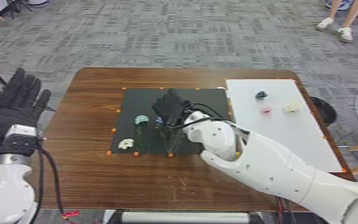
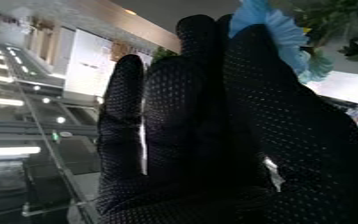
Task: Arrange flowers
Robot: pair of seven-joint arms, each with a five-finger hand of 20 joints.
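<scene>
Right hand [image 1: 169,106] over dark mat [image 1: 140,101], thumb and fingers pinching blue flower [image 2: 288,42], likely to steer its placement beside pale green flower [image 1: 141,119]. Left hand [image 1: 12,104] beside tabletop [image 1: 87,175], released, fingers straight, presumably leaving working room.

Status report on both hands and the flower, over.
Left hand open, left of table. Right hand at blue flower, grip unclear. No obstruction seen.
</scene>
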